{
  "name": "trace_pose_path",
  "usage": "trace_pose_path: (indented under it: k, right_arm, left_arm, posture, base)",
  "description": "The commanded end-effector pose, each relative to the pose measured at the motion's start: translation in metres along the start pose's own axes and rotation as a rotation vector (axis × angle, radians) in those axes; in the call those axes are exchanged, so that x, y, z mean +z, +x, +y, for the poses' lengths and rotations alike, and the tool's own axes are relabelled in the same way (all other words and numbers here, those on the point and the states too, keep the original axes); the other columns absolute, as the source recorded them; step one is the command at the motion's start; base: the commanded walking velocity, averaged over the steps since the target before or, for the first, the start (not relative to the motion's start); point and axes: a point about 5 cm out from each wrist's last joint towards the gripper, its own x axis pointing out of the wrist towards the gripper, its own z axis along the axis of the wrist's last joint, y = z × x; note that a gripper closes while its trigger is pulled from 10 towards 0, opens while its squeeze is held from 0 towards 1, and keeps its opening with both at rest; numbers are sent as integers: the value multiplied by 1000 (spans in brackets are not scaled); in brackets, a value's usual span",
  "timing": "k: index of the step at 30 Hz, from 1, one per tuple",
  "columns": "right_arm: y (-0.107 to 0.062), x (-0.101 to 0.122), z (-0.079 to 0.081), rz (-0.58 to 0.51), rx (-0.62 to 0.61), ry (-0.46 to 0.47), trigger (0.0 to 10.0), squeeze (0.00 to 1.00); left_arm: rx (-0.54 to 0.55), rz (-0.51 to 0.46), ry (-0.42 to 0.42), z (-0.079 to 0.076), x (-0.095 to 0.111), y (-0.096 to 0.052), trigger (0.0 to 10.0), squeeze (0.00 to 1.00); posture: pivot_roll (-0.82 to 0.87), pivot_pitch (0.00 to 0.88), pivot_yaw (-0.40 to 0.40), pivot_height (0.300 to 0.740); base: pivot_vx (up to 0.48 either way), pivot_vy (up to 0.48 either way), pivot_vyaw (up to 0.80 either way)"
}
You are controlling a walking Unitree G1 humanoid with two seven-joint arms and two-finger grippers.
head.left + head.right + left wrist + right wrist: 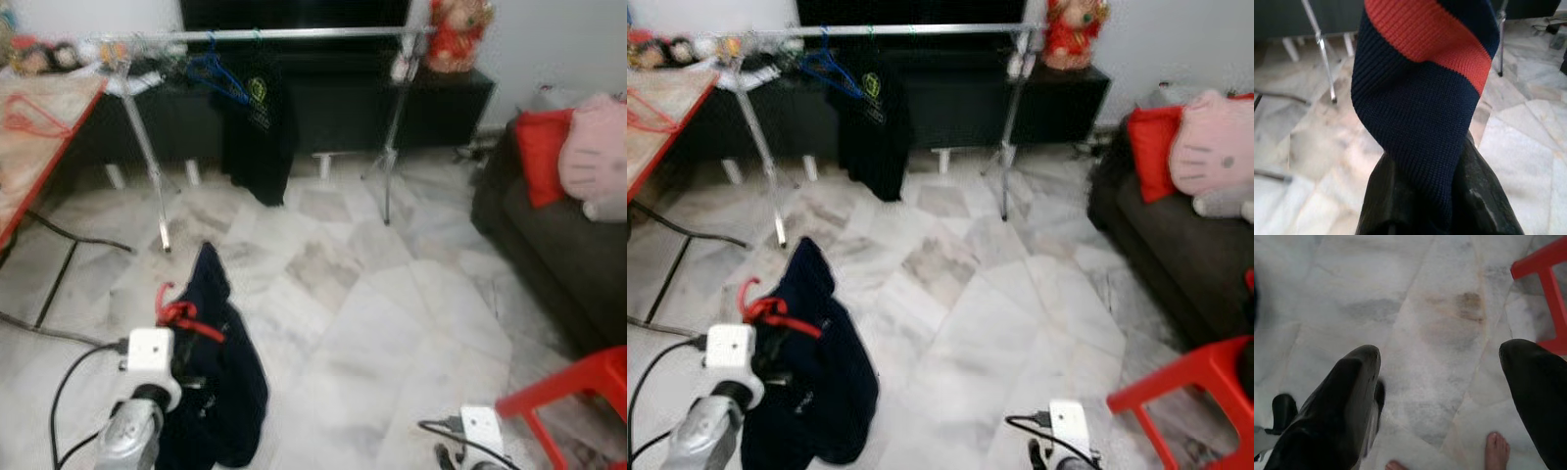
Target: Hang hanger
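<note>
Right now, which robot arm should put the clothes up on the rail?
The left. Its left gripper already holds the navy garment on its red hanger, on the same side as the clothes rail ahead. The right gripper hangs low over the floor, open and empty.

We see a navy garment [220, 372] on a red hanger [181, 315]; up close its knit is navy crossed by a broad orange-red band [1430, 36]. The floor [392, 323] is pale marble, veined grey and tan (one rusty stain shows in the right wrist view). A silver rail [294, 34] carries a blue hanger [217, 76] and a black shirt [257, 132] with a yellow-green print. The sofa [549, 245] is dark grey, with a red cushion [542, 152] and a pink plush [596, 162]. A red stool [578, 397] stands at the right, and the right gripper's [1440, 382] fingers are black.
</note>
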Motion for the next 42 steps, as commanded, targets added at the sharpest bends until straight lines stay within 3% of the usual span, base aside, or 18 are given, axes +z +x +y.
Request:
trace_pose_path:
  k: [1,14,42]
  right_arm:
    - [-1,-3,-8,11,-23,16,10000,0]
    - [-1,-2,-6,4,-21,5,10000,0]
    - [0,-2,1,2,8,76,10000,0]
  left_arm:
    - [-18,-24,-4,-7,4,3,10000,0]
    - [-28,-18,8,-7,4,1,10000,0]
    - [-43,-12,40,-5,8,3,10000,0]
  posture:
    - [64,0,-28,740]
    - [63,0,-16,740]
    - [67,0,7,740]
  base:
    - [352,0,0]
    - [368,0,0]
    - [386,0,0]
